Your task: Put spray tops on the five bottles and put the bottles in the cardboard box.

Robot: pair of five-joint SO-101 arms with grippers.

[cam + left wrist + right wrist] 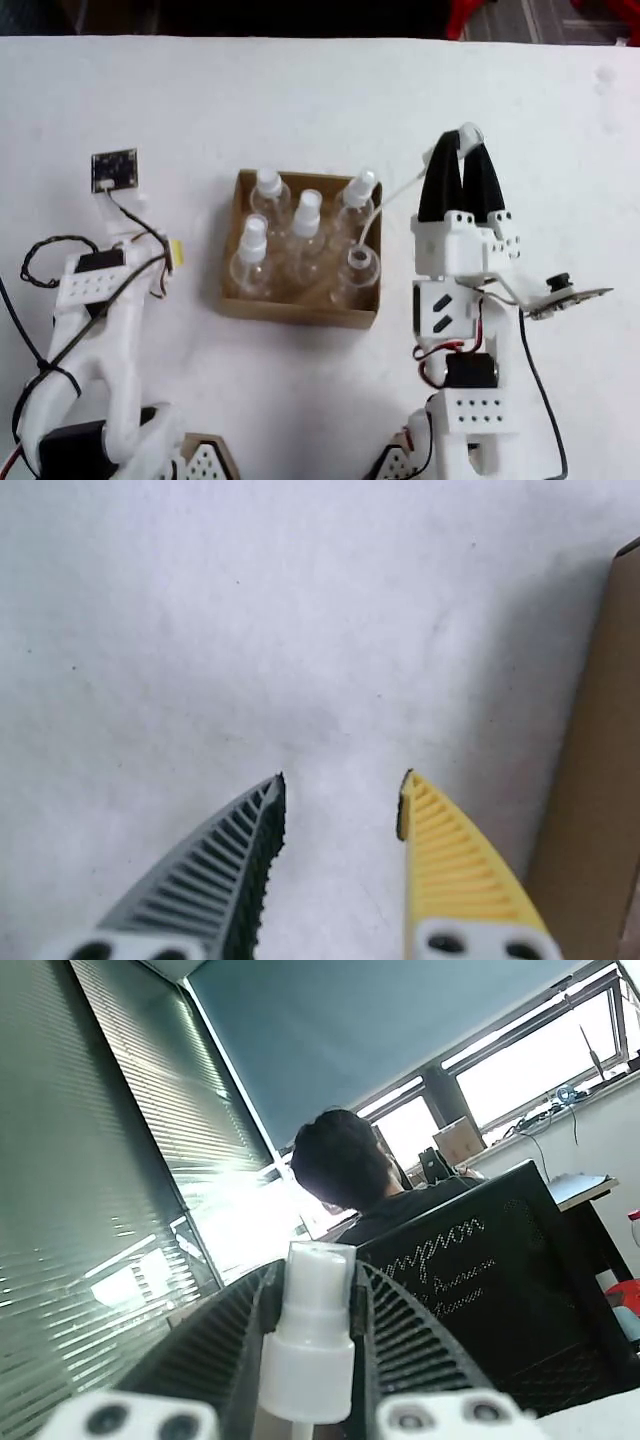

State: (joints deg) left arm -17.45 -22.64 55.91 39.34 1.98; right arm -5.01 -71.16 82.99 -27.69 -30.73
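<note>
The task is nearing its end, judging by how things are lying now. All five bottles are standing inside the cardboard box (pixel 300 308) at the centre of the high view. Four bottles (pixel 306 218) are already wearing white spray tops, while the fifth bottle (pixel 357 266), at the lower right corner of the box, is showing an open neck.

The right gripper (pixel 312 1290) is clamping the last spray top (pixel 308 1345) between its black fingers, holding it to the upper right of the box. The top's thin dip tube (pixel 396 194) is trailing down and left toward the box, its lower end near the open bottle. Whether the tube's tip is touching the neck cannot be told.

The left gripper (pixel 340 780) is hanging with its fingers spread apart and gripping nothing, just above the white table (pixel 250 630) beside the box's left wall.

What is remaining, as I judge it, is seating this one top on the fifth bottle.
</note>
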